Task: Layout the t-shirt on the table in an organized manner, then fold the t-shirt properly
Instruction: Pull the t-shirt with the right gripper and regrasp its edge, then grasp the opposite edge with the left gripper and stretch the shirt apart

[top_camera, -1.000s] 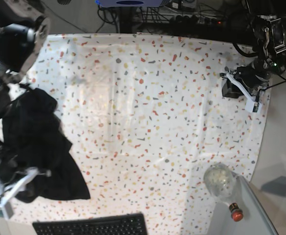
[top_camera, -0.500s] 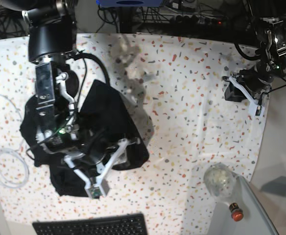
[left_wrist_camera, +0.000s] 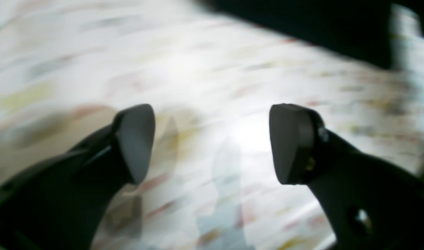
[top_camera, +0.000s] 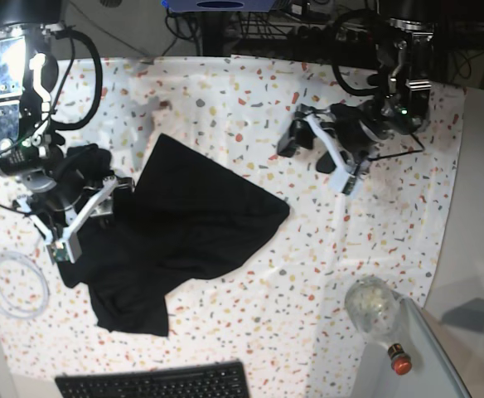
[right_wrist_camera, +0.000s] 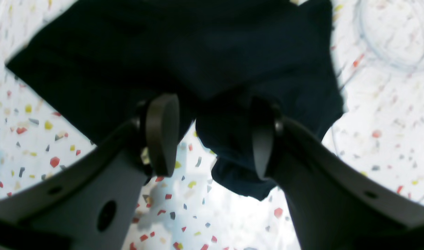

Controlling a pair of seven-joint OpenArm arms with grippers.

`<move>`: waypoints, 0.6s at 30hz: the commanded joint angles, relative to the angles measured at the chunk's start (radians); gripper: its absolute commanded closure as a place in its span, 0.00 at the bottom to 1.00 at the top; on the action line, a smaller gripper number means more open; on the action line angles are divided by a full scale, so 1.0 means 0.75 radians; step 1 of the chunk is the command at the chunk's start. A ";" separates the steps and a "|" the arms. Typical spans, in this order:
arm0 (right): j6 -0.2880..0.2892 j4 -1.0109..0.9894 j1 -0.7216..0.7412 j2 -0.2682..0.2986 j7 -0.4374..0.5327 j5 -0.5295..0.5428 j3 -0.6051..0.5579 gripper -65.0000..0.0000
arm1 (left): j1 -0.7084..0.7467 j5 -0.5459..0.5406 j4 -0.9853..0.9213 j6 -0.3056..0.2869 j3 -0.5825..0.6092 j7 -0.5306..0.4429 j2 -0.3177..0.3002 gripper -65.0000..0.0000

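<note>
The black t-shirt (top_camera: pixel 188 228) lies crumpled and partly spread on the left half of the speckled table (top_camera: pixel 250 91). My right gripper (top_camera: pixel 80 195) hovers over the shirt's left edge. In the right wrist view that gripper (right_wrist_camera: pixel 210 139) is open, with the t-shirt (right_wrist_camera: pixel 232 52) lying beneath and behind the fingers (right_wrist_camera: pixel 161 135) and nothing pinched between them. My left gripper (top_camera: pixel 308 152) is above bare table to the right of the shirt, apart from it. The left wrist view is blurred but shows the left gripper (left_wrist_camera: pixel 212 142) open and empty over the table (left_wrist_camera: pixel 198 62).
A clear cable coil (top_camera: pixel 10 286) lies on the cloth at the lower left, also in the right wrist view (right_wrist_camera: pixel 392 34). A black keyboard (top_camera: pixel 155 383) sits at the front edge. A clear bottle (top_camera: pixel 370 307) and a red-capped item (top_camera: pixel 399 362) stand by the grey side surface (top_camera: pixel 428 365).
The shirt has been carried from the far left toward the table's middle and let go. Both grippers have opened. The left arm has swung in from the right edge.
</note>
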 commanded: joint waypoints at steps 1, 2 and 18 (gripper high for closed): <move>-0.002 0.025 0.001 0.011 0.047 -0.003 0.014 0.54 | -0.035 -0.021 0.013 -0.003 0.020 -0.026 0.032 0.23; -0.002 0.025 -0.016 0.011 0.057 -0.003 0.014 0.54 | -0.045 -0.021 -0.010 -0.003 0.038 -0.026 0.073 0.21; -0.002 0.025 -0.104 0.031 0.067 -0.005 0.016 0.54 | -0.287 -0.021 -0.634 -0.003 0.062 -0.028 0.392 0.23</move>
